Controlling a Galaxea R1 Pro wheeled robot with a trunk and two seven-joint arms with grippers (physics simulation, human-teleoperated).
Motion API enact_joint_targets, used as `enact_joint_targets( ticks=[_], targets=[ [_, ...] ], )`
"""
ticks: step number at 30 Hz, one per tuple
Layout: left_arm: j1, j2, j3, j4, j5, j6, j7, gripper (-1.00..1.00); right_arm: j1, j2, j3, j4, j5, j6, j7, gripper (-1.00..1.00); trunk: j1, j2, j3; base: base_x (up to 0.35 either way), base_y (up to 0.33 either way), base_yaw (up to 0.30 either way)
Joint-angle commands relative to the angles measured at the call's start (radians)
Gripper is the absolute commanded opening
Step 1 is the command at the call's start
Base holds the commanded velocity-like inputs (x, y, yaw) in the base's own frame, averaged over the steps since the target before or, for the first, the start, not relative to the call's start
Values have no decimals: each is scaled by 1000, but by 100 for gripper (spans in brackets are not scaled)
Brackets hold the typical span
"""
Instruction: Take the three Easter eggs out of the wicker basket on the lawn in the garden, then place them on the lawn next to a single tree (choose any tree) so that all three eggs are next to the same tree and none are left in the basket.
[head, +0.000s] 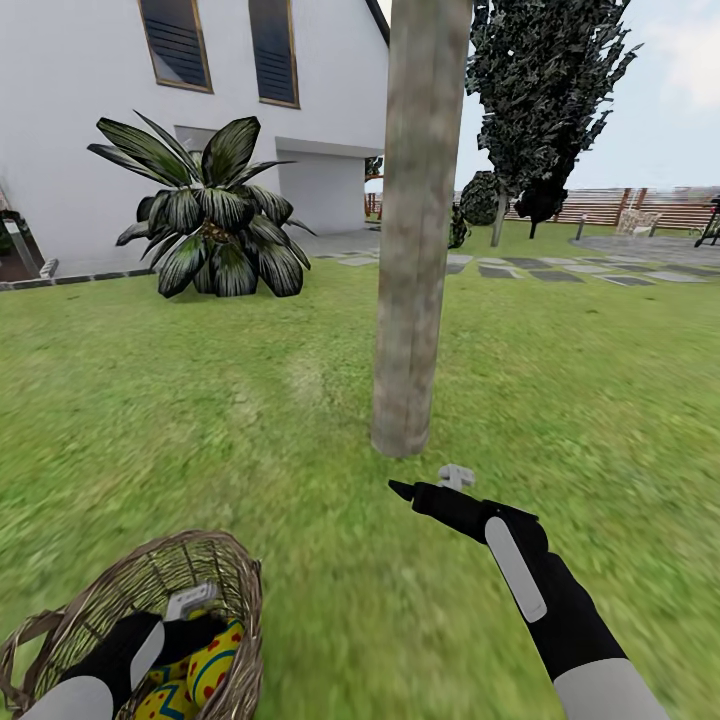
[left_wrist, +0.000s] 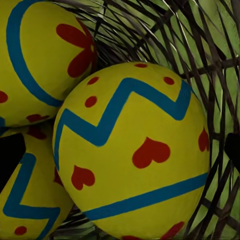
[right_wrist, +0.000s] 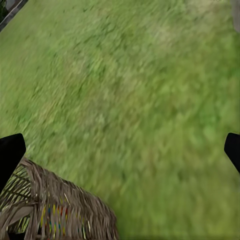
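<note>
The wicker basket (head: 225, 580) sits on the lawn (head: 250, 420) at the lower left. My left gripper (left_wrist: 120, 152) reaches inside it and stands open, one fingertip on each side of a yellow Easter egg (left_wrist: 132, 150) with red hearts and blue zigzags, without touching it. Two more eggs (left_wrist: 40, 55) (left_wrist: 30, 200) lie against it. From the head view, eggs (head: 213, 660) show through the basket's mouth. The tree (head: 412, 250) has a thick bare trunk, just ahead. My right gripper (head: 420, 487) hovers open and empty over the grass near its base.
A short palm (head: 210, 215) grows at the back left in front of the white house (head: 90, 120). Grey paving stones (head: 560, 270), a dark cone-shaped tree (head: 545, 90) and a slat fence (head: 610, 205) lie at the back right. The basket's rim (right_wrist: 55, 200) shows near the right gripper.
</note>
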Motion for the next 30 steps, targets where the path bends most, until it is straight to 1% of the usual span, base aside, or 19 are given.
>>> enact_joint_targets(
  ticks=[1,8,22,25,30],
  targets=[
    [-1,1,6,-1,1,18,-4,100,-1,-1,1,-1,0,3,2,100,0,0,-1,0,0,0],
    [-1,12,8,0,4,35,-5,100,-1,-1,1,-1,0,3,2,100,0,0,-1,0,0,0],
    [0,12,7,1,4,36,-10,100,-1,-1,2,-1,1,3,2,100,0,0,-1,0,0,0],
    [1,12,7,1,4,36,-16,100,-1,-1,2,-1,0,3,2,100,1,-1,-13,0,0,0],
    [1,12,7,1,4,32,-19,100,-1,0,2,-1,1,3,2,100,1,-1,-13,0,0,0]
  ],
)
